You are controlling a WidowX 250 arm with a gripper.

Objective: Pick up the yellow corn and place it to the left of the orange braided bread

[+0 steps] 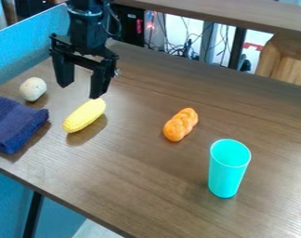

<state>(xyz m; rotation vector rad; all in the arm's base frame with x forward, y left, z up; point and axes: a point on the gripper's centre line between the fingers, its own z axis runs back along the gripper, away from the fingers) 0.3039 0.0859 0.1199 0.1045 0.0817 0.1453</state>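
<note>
The black gripper (pixel 81 92) hangs down at the upper left of the table, its two fingers spread apart with nothing between them. One fingertip is above the upper end of a yellow corn cob (pixel 85 115), which lies at a slant; whether they touch I cannot tell. To the left of the gripper lies a whitish round object (pixel 33 89). A folded dark blue cloth (pixel 16 124) is at the table's left side. Near the middle lies an orange braided bread-like piece (pixel 180 124). An upright turquoise cup (pixel 228 168) stands to the right.
The brown wooden table (pixel 147 186) has its front edge running from lower left to bottom centre. A blue partition (pixel 29 46) borders the table's left side. Behind the table are cables, a dark metal post and a wooden structure (pixel 286 62) at the upper right.
</note>
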